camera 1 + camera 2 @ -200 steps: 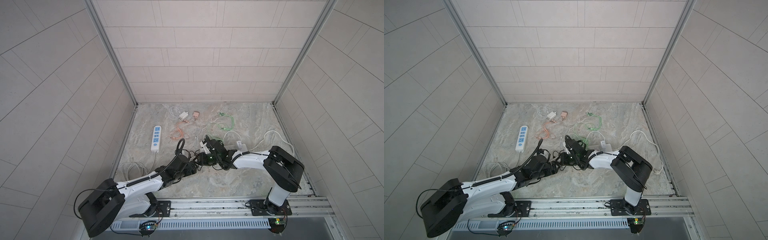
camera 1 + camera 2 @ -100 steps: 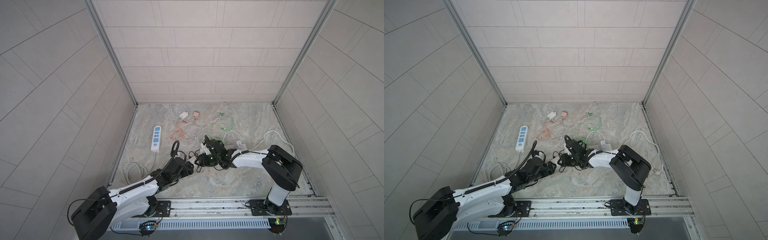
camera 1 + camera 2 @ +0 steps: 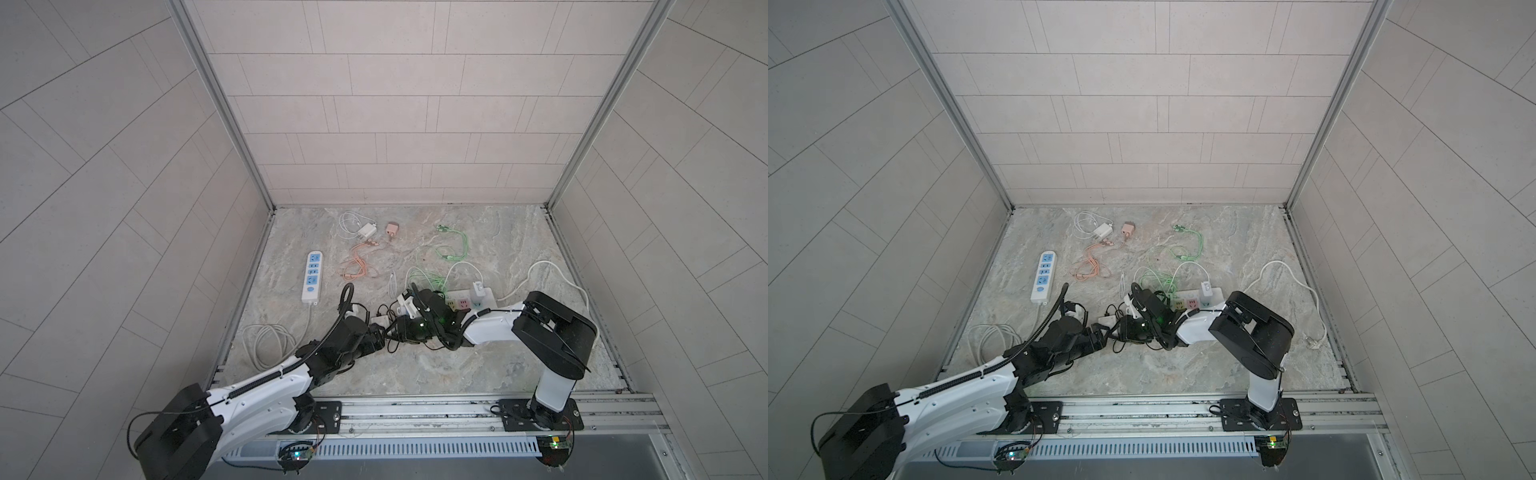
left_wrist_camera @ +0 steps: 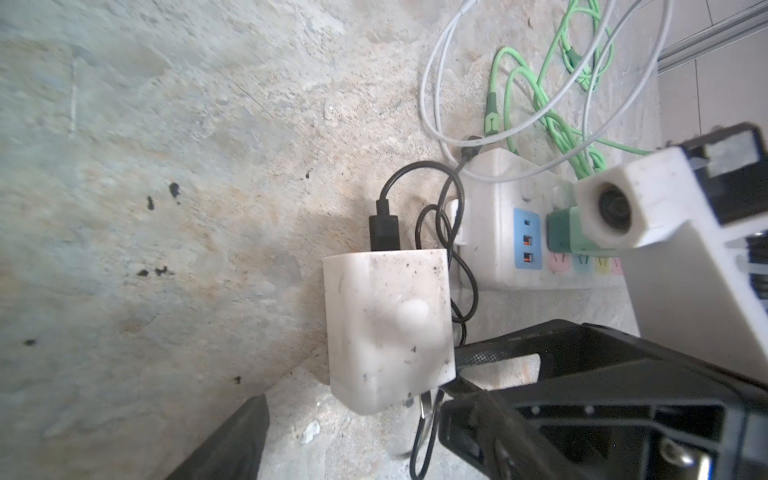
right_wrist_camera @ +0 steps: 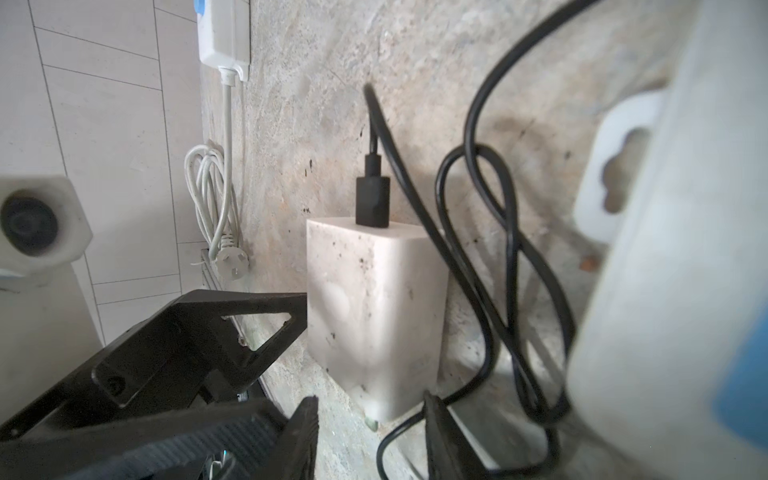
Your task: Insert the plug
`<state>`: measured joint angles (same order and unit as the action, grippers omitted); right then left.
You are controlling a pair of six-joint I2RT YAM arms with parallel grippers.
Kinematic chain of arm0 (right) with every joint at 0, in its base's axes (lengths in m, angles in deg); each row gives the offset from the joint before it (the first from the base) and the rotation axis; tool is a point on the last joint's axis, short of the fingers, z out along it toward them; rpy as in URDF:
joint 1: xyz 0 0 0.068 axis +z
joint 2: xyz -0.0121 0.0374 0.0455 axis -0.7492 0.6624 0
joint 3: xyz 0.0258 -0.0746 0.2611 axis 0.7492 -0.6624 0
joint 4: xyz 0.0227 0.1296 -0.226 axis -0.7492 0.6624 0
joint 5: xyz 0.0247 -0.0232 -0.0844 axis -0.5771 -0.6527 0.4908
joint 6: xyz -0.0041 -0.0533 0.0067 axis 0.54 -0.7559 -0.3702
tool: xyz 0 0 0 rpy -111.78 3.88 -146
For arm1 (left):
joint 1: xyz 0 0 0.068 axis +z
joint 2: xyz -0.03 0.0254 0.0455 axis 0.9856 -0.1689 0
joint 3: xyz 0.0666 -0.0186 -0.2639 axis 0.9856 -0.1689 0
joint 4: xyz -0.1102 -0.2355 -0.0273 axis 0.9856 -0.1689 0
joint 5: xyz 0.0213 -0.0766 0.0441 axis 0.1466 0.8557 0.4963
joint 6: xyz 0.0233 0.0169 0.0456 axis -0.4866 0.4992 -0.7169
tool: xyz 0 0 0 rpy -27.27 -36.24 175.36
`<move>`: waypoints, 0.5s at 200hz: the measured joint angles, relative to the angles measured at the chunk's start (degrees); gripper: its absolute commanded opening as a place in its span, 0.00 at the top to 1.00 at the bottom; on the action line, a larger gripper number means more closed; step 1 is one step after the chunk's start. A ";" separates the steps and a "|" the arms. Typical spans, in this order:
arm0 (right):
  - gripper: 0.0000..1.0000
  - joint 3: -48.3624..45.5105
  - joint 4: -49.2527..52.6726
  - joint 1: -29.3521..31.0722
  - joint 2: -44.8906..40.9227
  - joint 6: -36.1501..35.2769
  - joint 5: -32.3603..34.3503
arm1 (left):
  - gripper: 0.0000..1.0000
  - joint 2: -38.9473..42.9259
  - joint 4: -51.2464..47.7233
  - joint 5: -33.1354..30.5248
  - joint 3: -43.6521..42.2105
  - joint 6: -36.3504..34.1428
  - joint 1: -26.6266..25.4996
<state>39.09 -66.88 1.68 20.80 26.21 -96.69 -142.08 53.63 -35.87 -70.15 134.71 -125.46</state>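
Left end effector (image 3: 380, 331) open at white charger (image 4: 386, 316); whether right end effector (image 5: 370, 403) grips it is unclear amid black cable (image 5: 372, 201).

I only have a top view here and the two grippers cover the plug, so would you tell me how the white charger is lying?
Observer: The wrist views show the white charger beside the power strip, its prongs bare, in no socket.
Operator: Thank you; is anything attached to it?
Observer: Yes, a black cable is plugged into the end opposite the prongs.
Operator: Is anything plugged into that strip near it?
Observer: A green adapter sits next to its blue USB panel.
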 measured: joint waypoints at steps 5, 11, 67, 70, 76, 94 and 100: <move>0.56 -0.28 -0.33 0.00 -0.20 0.20 -0.11 | 0.16 0.09 0.00 0.00 0.00 -0.02 0.00; 0.55 -0.61 -0.46 -0.09 -0.59 0.44 -0.24 | 0.16 0.15 0.04 0.02 0.00 -0.04 0.00; 0.50 -2.47 6.38 -0.72 -12.13 -2.29 -1.62 | 0.16 -3.34 0.28 -0.13 0.48 -1.44 -0.02; 0.50 -2.47 7.48 -0.74 -13.27 -2.73 -1.07 | 0.16 -3.65 0.31 -0.07 0.70 -1.51 -0.07; 0.50 -2.47 9.31 -0.81 -15.15 -3.56 -0.44 | 0.15 -4.39 0.42 -0.09 1.03 -1.64 -0.11; 0.50 -2.47 14.95 -1.44 -20.76 -5.70 1.88 | 0.15 -6.03 1.07 -0.04 1.77 -2.21 -0.17; 0.49 -2.49 16.41 -1.75 -22.18 -6.27 2.60 | 0.15 -6.47 1.25 -0.04 2.01 -2.29 -0.24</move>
<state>36.60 -50.47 -0.07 -1.39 19.94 -94.09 -148.55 54.87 -35.91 -68.14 132.42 -125.71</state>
